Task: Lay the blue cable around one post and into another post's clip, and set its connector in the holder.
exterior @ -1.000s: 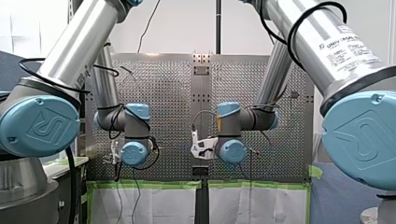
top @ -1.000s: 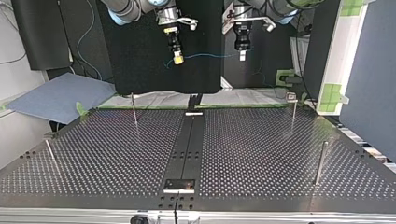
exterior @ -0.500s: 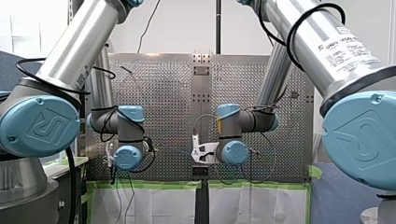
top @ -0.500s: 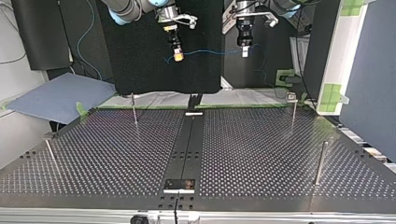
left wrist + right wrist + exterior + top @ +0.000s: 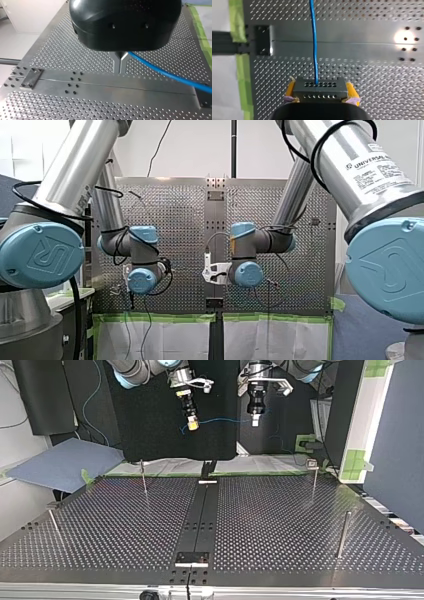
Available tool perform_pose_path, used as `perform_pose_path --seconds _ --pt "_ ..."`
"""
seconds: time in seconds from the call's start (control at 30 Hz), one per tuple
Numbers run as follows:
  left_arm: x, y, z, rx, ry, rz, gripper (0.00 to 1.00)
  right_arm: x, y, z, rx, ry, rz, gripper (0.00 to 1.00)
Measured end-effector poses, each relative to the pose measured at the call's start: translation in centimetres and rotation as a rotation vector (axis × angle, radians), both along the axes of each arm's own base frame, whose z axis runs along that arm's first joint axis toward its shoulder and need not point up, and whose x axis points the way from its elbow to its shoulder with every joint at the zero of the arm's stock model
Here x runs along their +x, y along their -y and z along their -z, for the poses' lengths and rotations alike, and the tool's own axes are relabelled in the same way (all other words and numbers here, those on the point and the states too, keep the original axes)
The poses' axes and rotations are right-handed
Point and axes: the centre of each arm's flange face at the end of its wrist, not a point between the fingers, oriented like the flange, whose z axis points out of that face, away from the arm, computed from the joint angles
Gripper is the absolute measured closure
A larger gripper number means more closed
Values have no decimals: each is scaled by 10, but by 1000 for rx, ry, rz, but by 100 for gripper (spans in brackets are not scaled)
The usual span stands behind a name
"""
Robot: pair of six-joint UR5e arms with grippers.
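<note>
In the upper middle of the top view, the blue cable [image 5: 225, 421] is stretched in the air between both grippers, well above the table [image 5: 280, 525]. The connector [image 5: 320, 92] is clamped between the yellow pads [image 5: 350, 90] of the right gripper [image 5: 320, 84]. The cable is pinched by the closed metal fingers [image 5: 115, 62] of the left gripper [image 5: 119, 70].

You see the perforated table [image 5: 280, 525] with a smooth strip [image 5: 199, 510] down its middle. In the front view, green tape [image 5: 160, 317] lines its nearest edge, above white sheeting [image 5: 170, 340]. A blue-grey mat [image 5: 62, 462] lies beyond the top view's left.
</note>
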Motion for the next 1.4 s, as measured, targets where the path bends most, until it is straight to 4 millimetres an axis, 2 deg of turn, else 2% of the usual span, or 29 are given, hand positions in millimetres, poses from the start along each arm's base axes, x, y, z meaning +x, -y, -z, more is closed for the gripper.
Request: perform_pose_path --seconds 0.23,0.6,0.87,1.23,1.4 --pt "6 -2 -20 -45 34 -15 99 3 2 -33 -28 52 -6 100" --pt "21 3 -60 -104 124 -22 99 -3 4 -79 -12 133 11 100" --pt "32 4 -94 -143 172 -33 99 -2 6 -125 -64 197 9 100" --pt "48 -14 -131 -118 205 -131 99 8 16 -204 -130 266 9 100" --pt "55 -28 -148 -117 217 -156 99 11 20 -224 -139 277 15 100"
